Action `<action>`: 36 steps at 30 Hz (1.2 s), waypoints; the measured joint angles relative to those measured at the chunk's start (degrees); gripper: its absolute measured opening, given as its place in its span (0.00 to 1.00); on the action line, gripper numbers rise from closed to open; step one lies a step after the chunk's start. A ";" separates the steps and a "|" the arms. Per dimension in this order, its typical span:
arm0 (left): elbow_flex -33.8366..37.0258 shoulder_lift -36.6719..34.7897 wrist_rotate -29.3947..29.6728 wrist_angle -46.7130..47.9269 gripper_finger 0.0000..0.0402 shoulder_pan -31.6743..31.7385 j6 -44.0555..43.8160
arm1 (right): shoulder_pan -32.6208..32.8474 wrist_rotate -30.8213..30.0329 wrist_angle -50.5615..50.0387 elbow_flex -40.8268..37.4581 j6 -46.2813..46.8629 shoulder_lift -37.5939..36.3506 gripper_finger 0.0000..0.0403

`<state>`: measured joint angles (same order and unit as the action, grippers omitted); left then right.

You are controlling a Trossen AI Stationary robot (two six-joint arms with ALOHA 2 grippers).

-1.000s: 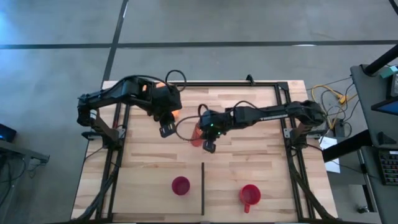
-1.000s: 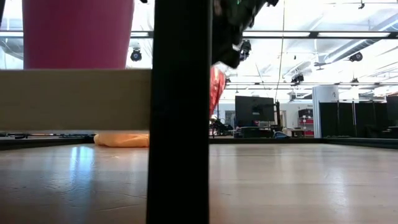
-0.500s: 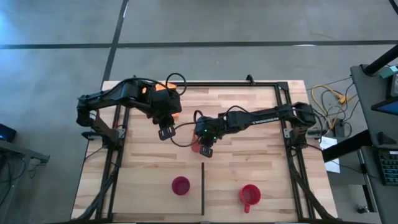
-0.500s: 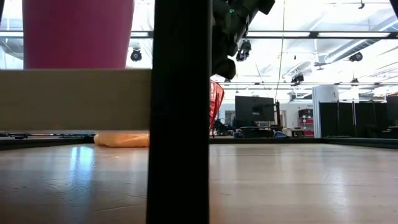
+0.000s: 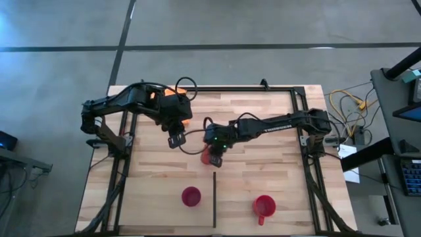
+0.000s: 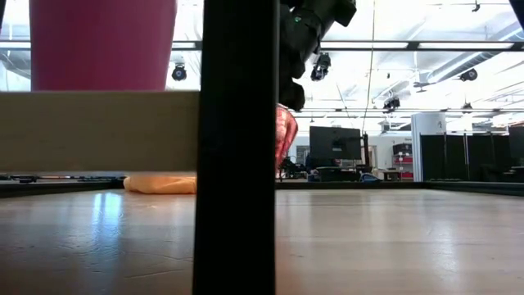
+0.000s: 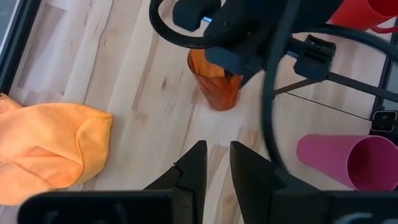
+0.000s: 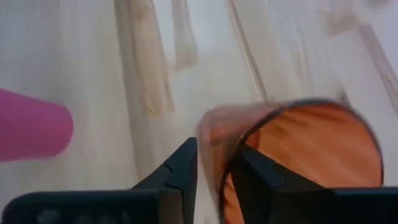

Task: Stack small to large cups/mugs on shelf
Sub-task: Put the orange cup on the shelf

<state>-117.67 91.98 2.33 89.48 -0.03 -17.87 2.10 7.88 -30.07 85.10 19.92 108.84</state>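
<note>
While its two dark fingers (image 8: 180, 171) open around the rim of the orange tumbler (image 8: 298, 162), one finger outside the wall and one inside the mouth, the right claw (image 5: 214, 157) sits near the middle of the worktop (image 5: 276, 181), reached in from the right side. The tumbler shows under and just below that claw in the high view as a reddish-orange patch, and in the left wrist view it stands upright on the wood with the right arm's dark body over its mouth. In the low view its patterned side peeks out beside a black post (image 6: 237, 147), with the dark claw directly above it; whether its base touches the wood cannot be told from there.

Just beside the right claw, on its left and slightly farther back, the left claw (image 5: 175, 139) hangs with its fingers close together, a narrow gap between them and nothing held. A yellow-orange cloth (image 7: 46, 146) lies crumpled at the back of the worktop near the left arm.

Toward the front edge, well apart from the tumbler, the magenta cup (image 5: 191, 195) stands left of a thin dark divider (image 5: 214, 197), and the red mug (image 5: 264, 206) stands right of it with its handle toward the front. In the low view the magenta cup rests on a pale shelf board (image 6: 98, 131).
</note>
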 joint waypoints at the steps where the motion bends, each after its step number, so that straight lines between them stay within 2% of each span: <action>1: 0.00 0.00 0.00 -0.04 0.14 0.00 0.00 | 0.14 0.02 1.33 0.00 0.00 0.00 0.22; 7: 0.00 0.00 0.00 -0.04 0.14 0.00 0.01 | 0.68 0.04 9.31 0.00 0.02 -0.13 0.23; 14: 0.00 0.00 0.00 -0.02 0.14 0.00 -0.25 | 0.77 -0.19 9.28 0.05 0.04 -0.30 0.23; 19: 0.44 0.58 -1.51 -0.04 0.14 -0.13 -5.36 | 0.29 -1.78 5.86 3.20 0.04 -0.98 0.23; 22: 3.69 0.61 -3.44 -2.44 0.14 -1.49 -8.75 | 0.22 -6.59 -1.47 6.03 -0.73 -2.02 0.22; 27: 11.22 0.64 -3.56 -4.80 0.14 -5.30 -14.09 | 0.22 -16.91 -25.25 12.15 -2.20 -3.48 0.21; 31: 18.86 0.68 -3.56 -15.57 0.14 -8.19 -14.87 | 0.24 -21.65 -43.05 16.03 0.34 -4.86 0.21; 36: 25.99 0.77 -3.58 -29.87 0.14 -9.55 -14.95 | 0.40 -22.98 -52.06 17.53 3.50 -8.08 0.19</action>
<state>-91.67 92.75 -1.25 59.62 -9.59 -32.82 2.50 -15.09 -82.12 102.63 23.42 100.75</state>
